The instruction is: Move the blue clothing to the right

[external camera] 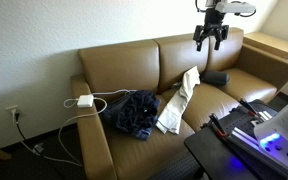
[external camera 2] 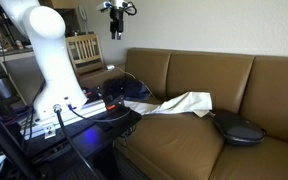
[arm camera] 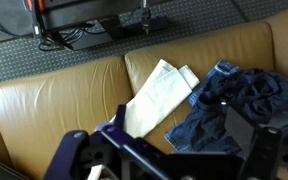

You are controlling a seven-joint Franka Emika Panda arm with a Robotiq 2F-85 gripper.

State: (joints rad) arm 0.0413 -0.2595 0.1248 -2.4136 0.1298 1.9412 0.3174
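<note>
The blue clothing (external camera: pixel 132 111) is a crumpled pile of denim on the sofa seat cushion nearest the armrest with the cables. In the wrist view it lies at the right (arm camera: pixel 232 103). My gripper (external camera: pixel 209 36) hangs high above the sofa back, well away from the clothing. It also shows near the ceiling in an exterior view (external camera 2: pixel 114 22). Its two fingers stand wide apart at the bottom of the wrist view (arm camera: pixel 174 160), with nothing between them. The clothing is partly hidden by the robot's table in an exterior view.
A white cloth (external camera: pixel 179 100) lies across the middle of the brown sofa (external camera: pixel 124 65), right beside the blue clothing (arm camera: pixel 159 95). A dark case (external camera: pixel 215 77) sits on the far seat. A white charger with cables (external camera: pixel 85 101) rests on the armrest. An equipment table (external camera: pixel 246 132) stands in front.
</note>
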